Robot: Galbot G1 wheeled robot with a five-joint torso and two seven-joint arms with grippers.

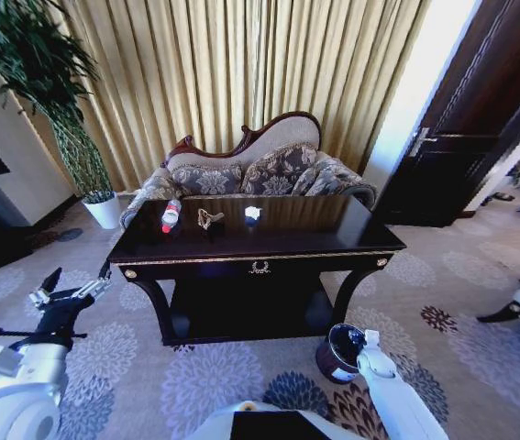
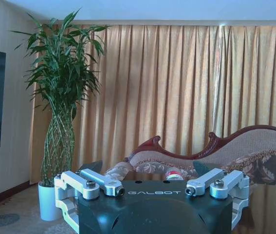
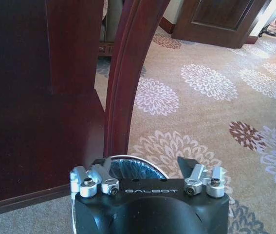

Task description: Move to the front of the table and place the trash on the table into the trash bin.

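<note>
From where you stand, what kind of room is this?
Probably a hotel suite or formal sitting room: an ornate carved sofa, full-length gold curtains and patterned carpet surround the glossy dark table.

Right pincer hanging low with fingers spread wide apart, just above the round trash bin. Dark liner inside the bin, white rim peeking out. Close beside it, a curved dark leg of the table, with the lower shelf next to that. Beyond, tan carpet with white and brown flower shapes, and a dark door far back.
</note>
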